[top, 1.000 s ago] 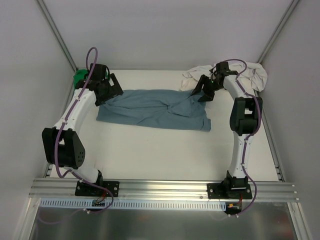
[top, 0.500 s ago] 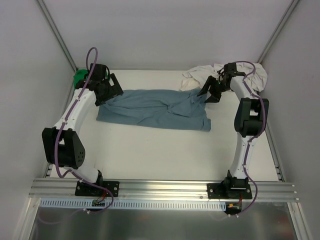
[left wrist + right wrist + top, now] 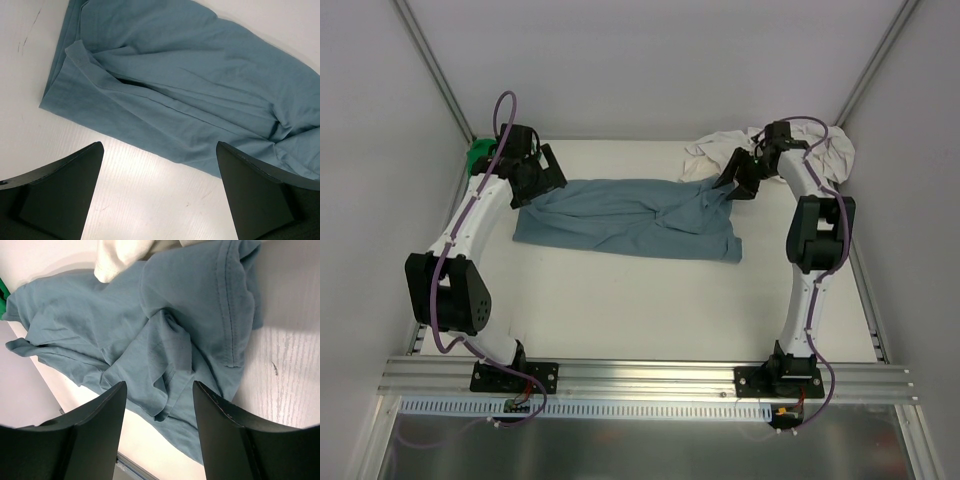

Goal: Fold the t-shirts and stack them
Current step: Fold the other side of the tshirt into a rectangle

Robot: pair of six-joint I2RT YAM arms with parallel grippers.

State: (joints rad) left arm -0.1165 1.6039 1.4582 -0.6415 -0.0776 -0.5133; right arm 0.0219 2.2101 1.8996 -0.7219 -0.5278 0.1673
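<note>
Blue shirt (image 3: 630, 215) is lying spread but rumpled across the middle of the bench (image 3: 650, 300), running from about 9 o'clock to 2 o'clock. It is not yet folded. Cream shirt (image 3: 708, 150) is sitting heaped in the 1 o'clock corner, with one lobe touching the blue shirt's far right end. Green shirt (image 3: 478, 156) is showing only as a scrap at 10 o'clock, behind the left arm.

Right claw (image 3: 159, 385): over the last second it has been swinging out toward 3 o'clock and is now coming back in over the blue shirt's right sleeve and stitched hem. Its jaws are standing apart with nothing between them; the cloth is lying below, unpinched.

Left claw (image 3: 159, 150): it is hardly shifting in that time, hanging over the shirt's left end near 9 to 10 o'clock. Its jaws are also spread wide and empty, with a corner of the cloth showing beneath.

Reading: both arms seem to be lining up on opposite ends of the same shirt, probably to take hold and flatten it or begin a first fold. The right arm's out-and-back looks like it is settling on a grip point. Nothing is folded or stacked, so the task is looking early.

Watching for: the cream lobe may get dragged along if the right end is lifted.
</note>
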